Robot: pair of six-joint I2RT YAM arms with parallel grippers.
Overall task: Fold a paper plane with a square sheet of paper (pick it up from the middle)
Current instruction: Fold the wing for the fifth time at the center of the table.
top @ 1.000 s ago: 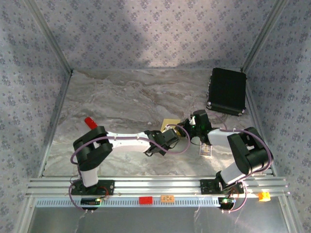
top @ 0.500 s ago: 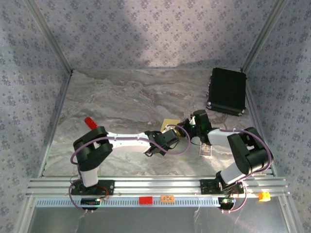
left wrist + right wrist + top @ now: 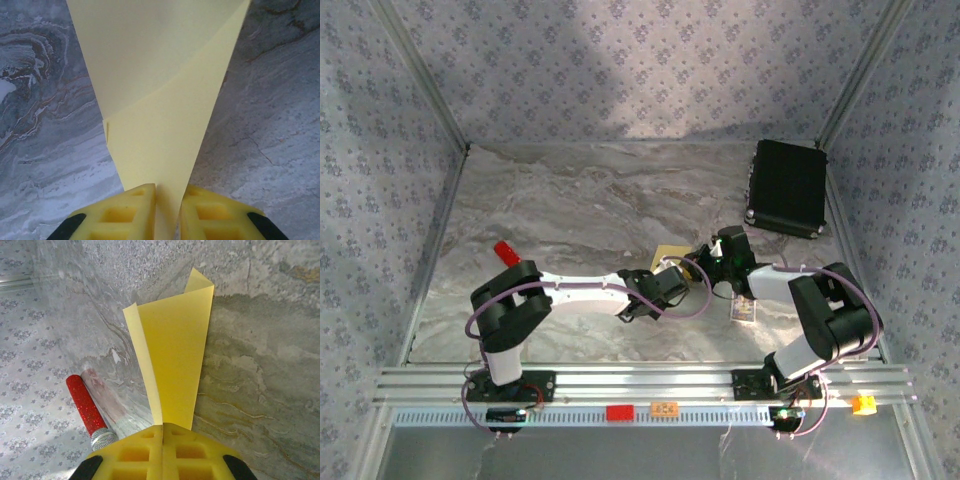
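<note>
A grey marbled table (image 3: 570, 200) stands between patterned walls. Right of its middle, the two arms meet at the folded yellow paper (image 3: 160, 100). The left gripper (image 3: 167, 210) is closing on its narrow end between close-set pads, and the right gripper (image 3: 162, 450) is pressed tight on another edge. A red-handled tool (image 3: 82, 402) lies to the left, and a black case (image 3: 787, 187) lies far right

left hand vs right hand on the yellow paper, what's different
The left hand has its pads slightly apart with the yellow paper between them; the right hand presses its pads flush together on it. The left arm is stretched across the table; the right arm is sharply bent. Both have yellow pads but only the right holds that paper.
</note>
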